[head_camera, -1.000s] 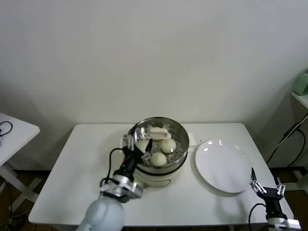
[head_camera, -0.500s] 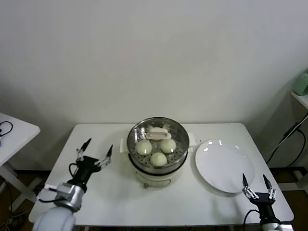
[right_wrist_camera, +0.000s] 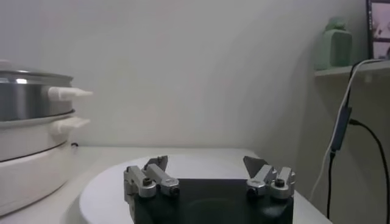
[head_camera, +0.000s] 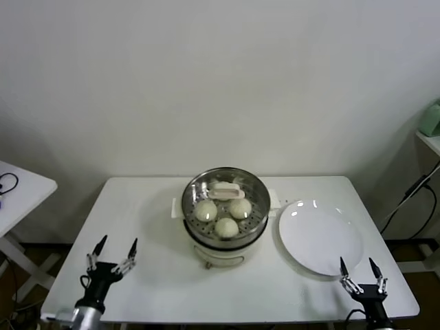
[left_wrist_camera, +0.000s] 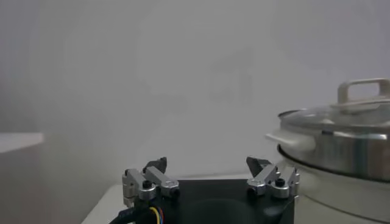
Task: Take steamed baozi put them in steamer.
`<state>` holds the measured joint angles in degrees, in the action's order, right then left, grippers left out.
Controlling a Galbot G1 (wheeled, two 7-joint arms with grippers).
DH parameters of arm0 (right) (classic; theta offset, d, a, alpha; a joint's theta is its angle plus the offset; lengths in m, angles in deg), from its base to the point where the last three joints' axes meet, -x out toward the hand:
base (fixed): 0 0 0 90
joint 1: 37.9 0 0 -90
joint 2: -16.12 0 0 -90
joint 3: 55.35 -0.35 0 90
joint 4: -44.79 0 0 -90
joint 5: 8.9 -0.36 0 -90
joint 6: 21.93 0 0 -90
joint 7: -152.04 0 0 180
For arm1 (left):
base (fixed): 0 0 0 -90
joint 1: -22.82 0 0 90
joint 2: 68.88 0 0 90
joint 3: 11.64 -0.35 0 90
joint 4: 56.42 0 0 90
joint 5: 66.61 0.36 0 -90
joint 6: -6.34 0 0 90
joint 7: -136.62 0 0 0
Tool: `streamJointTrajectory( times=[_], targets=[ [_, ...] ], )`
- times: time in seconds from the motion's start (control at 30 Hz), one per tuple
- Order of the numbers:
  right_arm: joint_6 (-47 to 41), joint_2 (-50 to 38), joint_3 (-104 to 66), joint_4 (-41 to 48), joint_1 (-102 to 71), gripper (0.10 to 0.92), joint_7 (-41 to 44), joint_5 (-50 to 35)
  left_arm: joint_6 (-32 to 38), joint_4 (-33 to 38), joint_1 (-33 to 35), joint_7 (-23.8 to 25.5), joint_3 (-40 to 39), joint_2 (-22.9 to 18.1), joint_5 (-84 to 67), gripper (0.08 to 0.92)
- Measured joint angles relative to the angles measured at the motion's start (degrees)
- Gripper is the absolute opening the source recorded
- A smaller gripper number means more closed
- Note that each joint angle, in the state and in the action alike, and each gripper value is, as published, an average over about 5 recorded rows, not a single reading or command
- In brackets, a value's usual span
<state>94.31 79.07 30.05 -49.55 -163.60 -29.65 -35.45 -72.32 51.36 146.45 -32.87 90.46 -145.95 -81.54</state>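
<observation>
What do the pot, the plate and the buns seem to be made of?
The pot: polished metal, probably stainless steel; its wall mirrors the room, and it sits on a matte white base, likely plastic.
The plate: glossy white, perhaps ceramic or melamine; small light glints show on the rim.
The buns: soft matte dough, cream-white and smooth, with no shine.

White plate (head_camera: 320, 237) lies on the white table (head_camera: 137, 220) — green object on a shelf (head_camera: 431, 118).

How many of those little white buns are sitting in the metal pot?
3 buns show in the steamer: one on the left, one on the right, one nearest the robot. A white piece at the back may hide another.
</observation>
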Motion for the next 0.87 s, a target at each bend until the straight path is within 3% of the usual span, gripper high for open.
streamJointTrajectory(
  times=[0.87],
  targets=[
    [-0.47, -0.24, 0.02, 0.21, -0.1, 0.823, 1.05, 0.31, 6.41, -4.37, 2.0, -0.13, 0.17, -2.01, -2.19, 0.823]
  ],
)
